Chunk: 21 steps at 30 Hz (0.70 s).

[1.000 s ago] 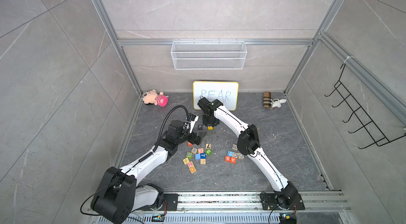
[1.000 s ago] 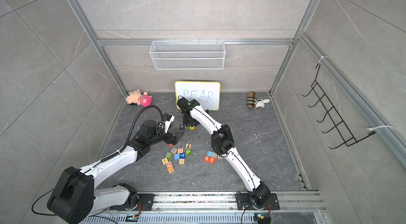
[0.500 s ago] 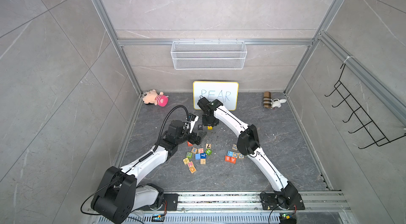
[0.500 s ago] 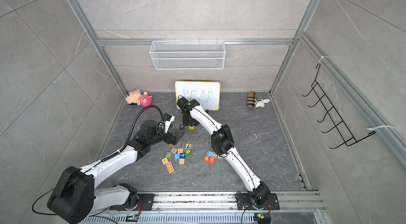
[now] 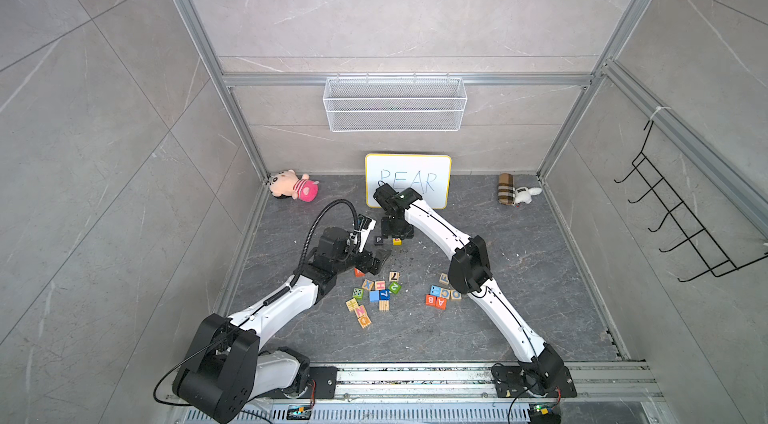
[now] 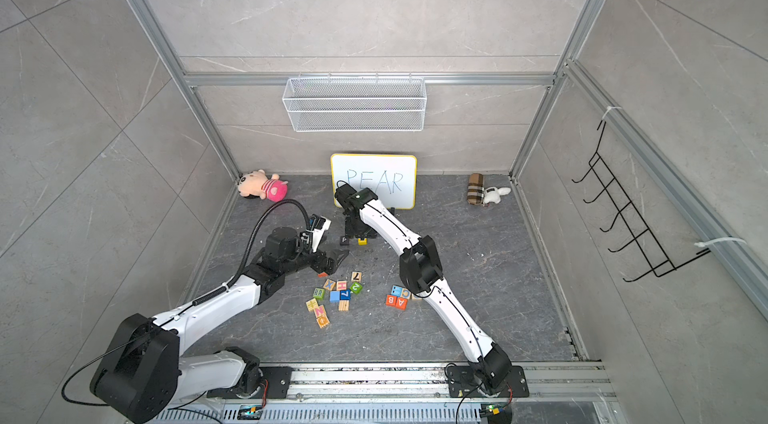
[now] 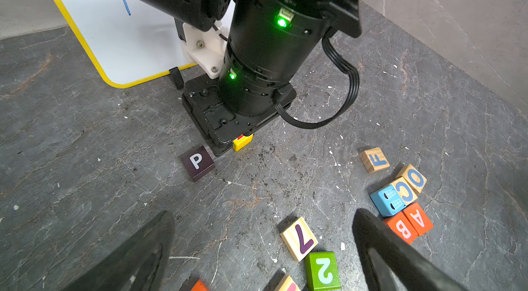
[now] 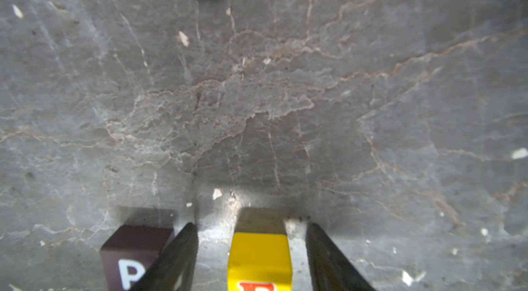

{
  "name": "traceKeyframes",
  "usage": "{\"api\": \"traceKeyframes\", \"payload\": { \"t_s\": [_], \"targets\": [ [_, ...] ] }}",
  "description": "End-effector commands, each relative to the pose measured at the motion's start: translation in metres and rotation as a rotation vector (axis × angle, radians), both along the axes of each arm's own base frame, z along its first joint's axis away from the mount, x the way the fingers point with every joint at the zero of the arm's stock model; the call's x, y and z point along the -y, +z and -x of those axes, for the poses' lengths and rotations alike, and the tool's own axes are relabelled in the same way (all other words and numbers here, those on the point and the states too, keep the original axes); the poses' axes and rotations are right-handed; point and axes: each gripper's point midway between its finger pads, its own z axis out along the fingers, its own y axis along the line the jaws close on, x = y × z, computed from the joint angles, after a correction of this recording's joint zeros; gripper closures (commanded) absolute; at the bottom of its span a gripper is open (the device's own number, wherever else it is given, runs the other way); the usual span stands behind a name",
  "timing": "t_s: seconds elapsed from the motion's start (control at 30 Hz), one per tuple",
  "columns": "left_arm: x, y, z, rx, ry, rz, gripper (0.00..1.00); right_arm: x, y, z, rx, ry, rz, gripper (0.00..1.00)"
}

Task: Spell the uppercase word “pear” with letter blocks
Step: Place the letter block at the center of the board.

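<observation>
**Right fingers straddle the yellow E block beside the P block**

The right fingers (image 8: 177,258) point down at the counter (image 8: 257,89) near its back edge, spread to either side of the yellow E block (image 8: 258,258), with a gap showing on both sides. The black P block (image 8: 134,249) sits flat just beside it, one finger between the two. Both blocks lie in front of the whiteboard (image 5: 415,176), which reads PEAR. The left fingers (image 7: 137,252) are spread wide with nothing between them, above the loose blocks mid-counter. An orange-red block (image 5: 359,273) peeks out beneath them, its letter hidden. The orange-red A block (image 7: 418,218) touches the B block (image 7: 400,228), nearer the front edge.
</observation>
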Motion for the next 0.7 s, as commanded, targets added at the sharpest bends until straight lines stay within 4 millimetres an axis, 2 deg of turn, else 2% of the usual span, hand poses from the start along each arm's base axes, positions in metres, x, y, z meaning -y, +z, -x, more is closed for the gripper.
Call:
{"api": "traceKeyframes", "payload": {
  "t_s": [0.0,0.23,0.47,0.5,0.53,0.6,0.67],
  "targets": [
    [0.003,0.019,-0.006,0.052,-0.004,0.025,0.0,-0.003,0.015,-0.002,0.013,-0.005,-0.032,0.33],
    [-0.002,0.037,-0.003,0.075,0.022,0.034,0.0,-0.001,0.049,-0.003,0.056,-0.012,-0.055,0.25],
    [-0.011,0.059,0.0,0.05,0.084,0.055,0.0,-0.001,0.107,0.001,0.125,0.03,-0.106,0.24],
    [-0.015,0.061,0.0,0.033,0.106,0.057,0.01,0.0,0.111,0.002,0.13,0.039,-0.105,0.24],
    [-0.018,0.062,0.001,0.01,0.129,0.057,0.0,0.0,0.129,0.004,0.16,0.055,-0.117,0.24],
    [-0.028,0.063,0.003,-0.06,0.197,0.045,0.03,0.001,0.147,0.01,0.202,0.096,-0.097,0.24],
    [-0.038,0.067,0.007,-0.125,0.256,0.021,0.05,0.007,0.154,0.016,0.233,0.117,-0.064,0.24]
  ]
}}
